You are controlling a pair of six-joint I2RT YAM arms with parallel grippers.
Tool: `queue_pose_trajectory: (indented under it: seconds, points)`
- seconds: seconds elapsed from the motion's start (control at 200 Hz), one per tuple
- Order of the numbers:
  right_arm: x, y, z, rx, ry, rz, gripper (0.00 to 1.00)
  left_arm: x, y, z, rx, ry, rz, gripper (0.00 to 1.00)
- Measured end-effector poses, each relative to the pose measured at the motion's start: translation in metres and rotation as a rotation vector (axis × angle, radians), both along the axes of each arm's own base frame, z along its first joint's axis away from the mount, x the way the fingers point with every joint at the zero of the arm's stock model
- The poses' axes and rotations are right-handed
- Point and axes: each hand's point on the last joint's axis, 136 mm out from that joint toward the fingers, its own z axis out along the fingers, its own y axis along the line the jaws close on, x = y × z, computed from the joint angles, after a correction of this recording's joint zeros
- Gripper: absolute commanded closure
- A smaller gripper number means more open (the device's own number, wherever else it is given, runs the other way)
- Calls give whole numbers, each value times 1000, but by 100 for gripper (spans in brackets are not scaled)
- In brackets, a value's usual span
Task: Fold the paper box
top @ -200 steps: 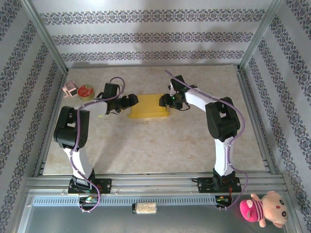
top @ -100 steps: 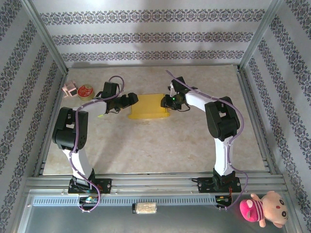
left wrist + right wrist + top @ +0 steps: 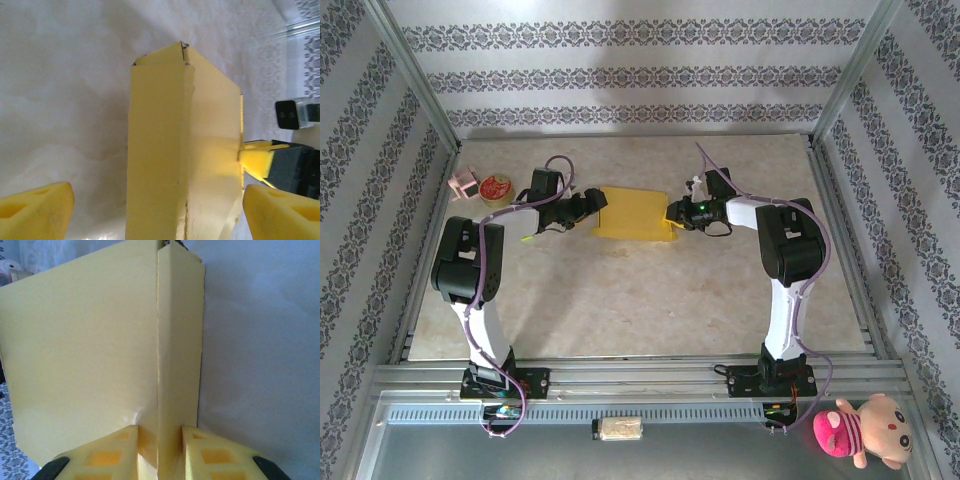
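The paper box (image 3: 635,213) lies flat and yellow in the middle of the table. My left gripper (image 3: 595,205) sits at its left end, open. In the left wrist view the box (image 3: 165,150) stands between the wide-apart jaws of that gripper (image 3: 157,195); its right fingertip (image 3: 280,210) is close beside the box's wall. My right gripper (image 3: 672,213) is at the box's right end. In the right wrist view this gripper (image 3: 159,440) is shut on the narrow side wall of the box (image 3: 85,350). One of its fingers (image 3: 257,161) presses the box's far end in the left wrist view.
A small round red tin (image 3: 496,187) and a pink object (image 3: 464,183) sit at the far left of the table. A pink plush toy (image 3: 865,428) lies beyond the near rail at the right. Metal frame posts and patterned walls enclose the table.
My right gripper has turned at the right end of the box and closed on its side wall. The box shifted slightly to the right. My left gripper stayed open at the left end.
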Motion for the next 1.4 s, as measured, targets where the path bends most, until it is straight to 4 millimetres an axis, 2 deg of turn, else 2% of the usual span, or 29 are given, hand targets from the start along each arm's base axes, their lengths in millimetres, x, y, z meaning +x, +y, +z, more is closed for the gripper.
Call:
queue_pose_trajectory:
  seconds: [0.24,0.435,0.62,0.815,0.919,1.054,1.114,1.169,1.294,1.359,1.399]
  points:
    - [0,0,-1,31,14,4,76,11,-21,13,-212,-77,-23,19]
    - [1,0,-1,59,29,5,75,10,-26,9,-324,-87,-6,22]
    - [2,0,0,61,28,4,74,13,-31,16,-392,-109,6,41]
    - [2,-2,0,61,34,-2,69,11,-41,19,-418,-98,1,59]
    - [2,-4,1,49,34,-10,62,12,-41,18,-416,-96,10,68]
    - [-3,-15,5,-20,31,-54,39,11,-40,17,-399,-71,27,71]
    - [-4,-21,15,-53,7,-69,36,12,-39,23,-383,-68,37,71]
    - [-3,-25,32,-77,-44,-82,33,14,-36,33,-362,-72,51,71]
    - [-8,-27,93,-129,-308,-67,25,19,-29,62,-301,-92,83,71]
    - [-23,-12,126,-203,-538,5,15,22,-25,77,-268,-105,101,71]
    - [-37,9,144,-256,-706,88,10,23,-23,84,-252,-110,111,71]
